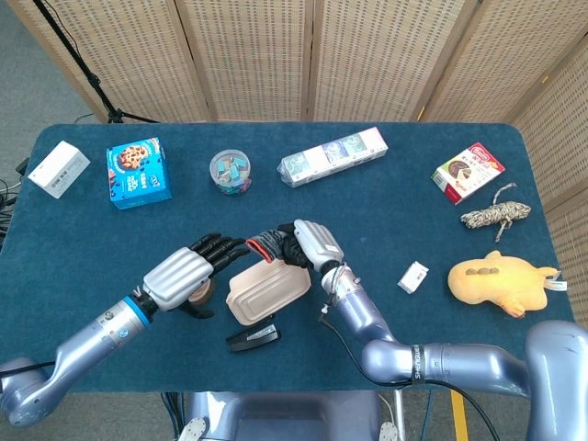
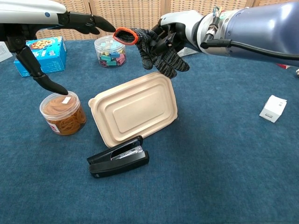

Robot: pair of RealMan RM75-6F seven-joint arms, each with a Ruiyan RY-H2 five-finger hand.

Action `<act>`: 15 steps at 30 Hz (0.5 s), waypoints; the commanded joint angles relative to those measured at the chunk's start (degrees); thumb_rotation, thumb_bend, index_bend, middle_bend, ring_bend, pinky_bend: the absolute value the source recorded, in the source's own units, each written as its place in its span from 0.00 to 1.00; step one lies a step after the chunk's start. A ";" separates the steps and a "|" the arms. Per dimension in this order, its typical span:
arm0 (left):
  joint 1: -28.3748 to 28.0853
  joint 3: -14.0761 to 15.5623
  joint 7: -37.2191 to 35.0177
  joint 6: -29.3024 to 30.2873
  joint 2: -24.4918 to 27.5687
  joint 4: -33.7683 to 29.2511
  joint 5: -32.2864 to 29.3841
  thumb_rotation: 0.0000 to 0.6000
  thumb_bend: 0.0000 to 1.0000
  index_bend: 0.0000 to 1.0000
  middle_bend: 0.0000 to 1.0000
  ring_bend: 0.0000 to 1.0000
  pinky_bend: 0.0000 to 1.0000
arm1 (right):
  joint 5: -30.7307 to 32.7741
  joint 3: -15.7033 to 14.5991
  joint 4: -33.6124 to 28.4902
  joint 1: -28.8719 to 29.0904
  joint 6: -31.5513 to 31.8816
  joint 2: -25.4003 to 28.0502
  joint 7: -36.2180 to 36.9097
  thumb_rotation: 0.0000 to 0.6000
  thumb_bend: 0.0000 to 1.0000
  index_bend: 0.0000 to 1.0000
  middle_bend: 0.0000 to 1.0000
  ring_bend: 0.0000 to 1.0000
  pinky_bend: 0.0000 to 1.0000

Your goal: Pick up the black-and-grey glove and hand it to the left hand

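My right hand grips the black-and-grey glove, which hangs in the air above the beige lidded container. The glove's orange cuff points toward my left hand. That hand is open with its fingers spread, its fingertips a short way from the cuff, not touching it. Its thumb reaches down over the brown jar.
A black stapler lies in front of the container. A blue cookie box, a jar of clips, a long wipes pack, a red box, a small white box, a rope knot and a yellow plush surround the middle.
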 commanded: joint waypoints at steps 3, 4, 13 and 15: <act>-0.96 -0.05 1.10 -0.76 -0.85 -0.10 -1.67 1.00 0.00 0.00 0.00 0.00 0.00 | 0.34 0.25 0.22 0.18 0.11 -0.25 0.29 1.00 0.84 0.54 0.51 0.39 0.45; -1.18 -0.08 1.35 -0.97 -1.04 -0.12 -2.16 1.00 0.00 0.00 0.00 0.00 0.00 | 0.35 0.26 0.21 0.21 0.16 -0.28 0.29 1.00 0.84 0.54 0.51 0.39 0.45; -3.39 -0.64 4.63 -2.12 -3.27 -0.02 -7.07 1.00 0.00 0.00 0.00 0.00 0.00 | 0.97 0.58 -0.13 0.68 3.97 -1.67 -1.01 1.00 0.85 0.54 0.51 0.39 0.45; -3.82 -0.81 5.25 -2.16 -3.66 0.08 -8.14 1.00 0.00 0.00 0.00 0.00 0.00 | 1.51 0.72 -0.48 0.73 4.90 -1.88 -1.50 1.00 0.85 0.54 0.51 0.39 0.45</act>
